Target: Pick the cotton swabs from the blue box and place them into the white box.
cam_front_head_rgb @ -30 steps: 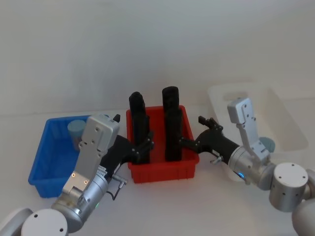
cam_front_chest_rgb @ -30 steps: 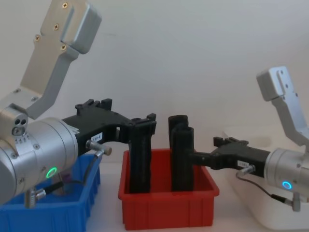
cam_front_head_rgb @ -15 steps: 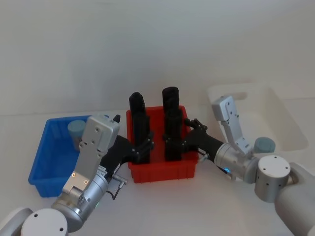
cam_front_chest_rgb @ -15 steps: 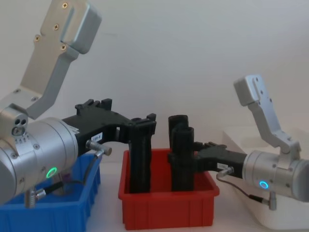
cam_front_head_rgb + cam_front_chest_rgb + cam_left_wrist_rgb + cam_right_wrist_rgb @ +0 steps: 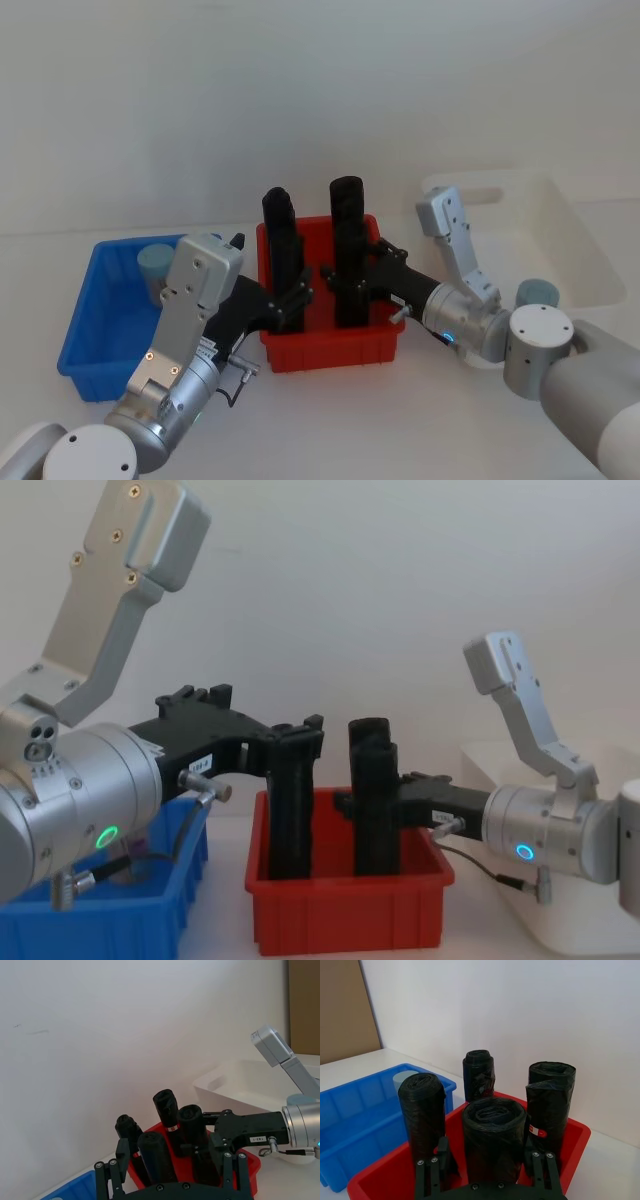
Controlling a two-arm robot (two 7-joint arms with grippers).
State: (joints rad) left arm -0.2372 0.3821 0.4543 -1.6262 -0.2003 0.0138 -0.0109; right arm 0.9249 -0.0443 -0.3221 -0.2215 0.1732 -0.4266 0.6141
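Cotton swabs (image 5: 155, 260): one clear, blue-lidded tub is sitting in the bright blue ribbed plastic box (image 5: 95, 330), frame left; a second tub (image 5: 537, 292) is lying in the large white plastic box (image 5: 590, 250), right. Right gripper (image 5: 487, 1152), spread wide, is straddling a black rolled bag (image 5: 493, 1130) in the red plastic bin (image 5: 330, 352), centre; left gripper (image 5: 172, 1160) is gaping alongside. We are fearing closure here grabs or topples a bag, not a tub.
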